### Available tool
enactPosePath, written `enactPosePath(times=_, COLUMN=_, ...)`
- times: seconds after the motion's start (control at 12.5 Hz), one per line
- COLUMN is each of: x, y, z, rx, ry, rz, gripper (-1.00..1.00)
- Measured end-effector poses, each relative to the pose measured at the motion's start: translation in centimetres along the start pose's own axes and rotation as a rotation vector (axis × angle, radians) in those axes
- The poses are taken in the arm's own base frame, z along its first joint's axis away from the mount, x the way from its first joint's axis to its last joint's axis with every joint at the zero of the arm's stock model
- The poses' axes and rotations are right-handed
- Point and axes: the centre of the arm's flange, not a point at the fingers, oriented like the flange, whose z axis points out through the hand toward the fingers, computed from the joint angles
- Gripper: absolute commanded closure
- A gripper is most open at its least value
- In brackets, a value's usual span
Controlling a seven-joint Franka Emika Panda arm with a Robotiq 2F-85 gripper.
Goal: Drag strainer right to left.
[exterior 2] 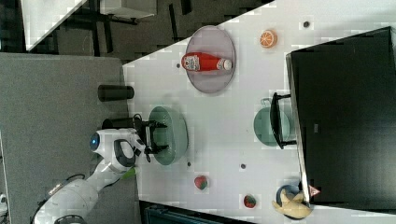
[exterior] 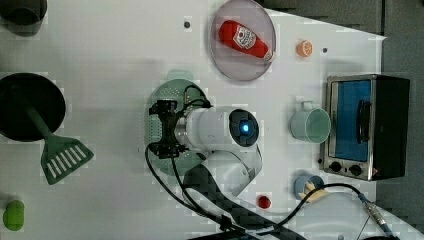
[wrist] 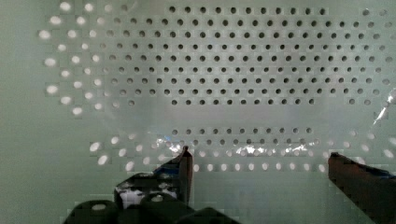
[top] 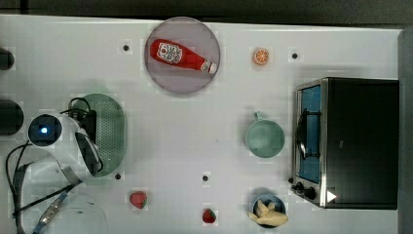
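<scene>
The strainer (top: 113,131) is a pale mint-green oval basket with a perforated centre, lying near the top view's left edge. My gripper (top: 95,139) hangs straight down over it, with the white arm covering much of the strainer's left side in the top view. The left view has the gripper (exterior: 165,129) above the strainer (exterior: 172,87), and the right view has the gripper (exterior 2: 159,136) above the strainer (exterior 2: 176,135). In the wrist view the gripper (wrist: 259,161) is open. Its two fingertips stand wide apart just over the strainer's holed floor (wrist: 233,70), with nothing between them.
A grey plate (top: 163,80) with a ketchup bottle (top: 182,56) lies at the back. A green cup (top: 264,138) and a toaster oven (top: 346,141) stand at the top view's right. Strawberries (top: 138,199) and a banana bowl (top: 268,212) lie along the front. A black pan (exterior: 30,107) and a green spatula (exterior: 62,157) show in the left view.
</scene>
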Motion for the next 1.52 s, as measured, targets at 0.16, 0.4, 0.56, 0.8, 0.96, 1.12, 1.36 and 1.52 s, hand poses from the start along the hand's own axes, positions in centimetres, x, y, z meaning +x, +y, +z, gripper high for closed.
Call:
enactPosePath(times=0.16, x=-1.2, y=-0.4, z=-0.8, rx=0.021, ry=-0.018, rz=0.003, gripper=-1.0)
enactPosePath(times=0.4, x=-2.2, y=0.2, z=-0.1, rx=0.014, ry=0.016, rz=-0.045, gripper=-1.0)
enactPosePath(times=0.56, x=-2.9, y=1.5, z=0.6, rx=-0.027, ry=0.047, rz=-0.083, gripper=-1.0)
enactPosePath(times=0.8, x=-1.6, y=3.1, z=-1.6, rx=-0.091, ry=0.153, rz=-0.251, gripper=-1.0)
enactPosePath(times=0.96, x=0.5, y=1.4, z=-8.6, rx=-0.118, ry=0.208, rz=-0.352, gripper=-1.0)
enactPosePath(times=1.12, x=4.0, y=-1.7, z=-20.0, rx=-0.103, ry=0.212, rz=-0.434, gripper=-1.0)
enactPosePath(times=1.36, x=14.6, y=-6.2, z=-39.3, rx=0.092, ry=0.159, rz=-0.515, gripper=-1.0)
enactPosePath(times=1.52, x=25.0, y=-5.2, z=-49.4, rx=0.185, ry=0.149, rz=-0.541, gripper=-1.0)
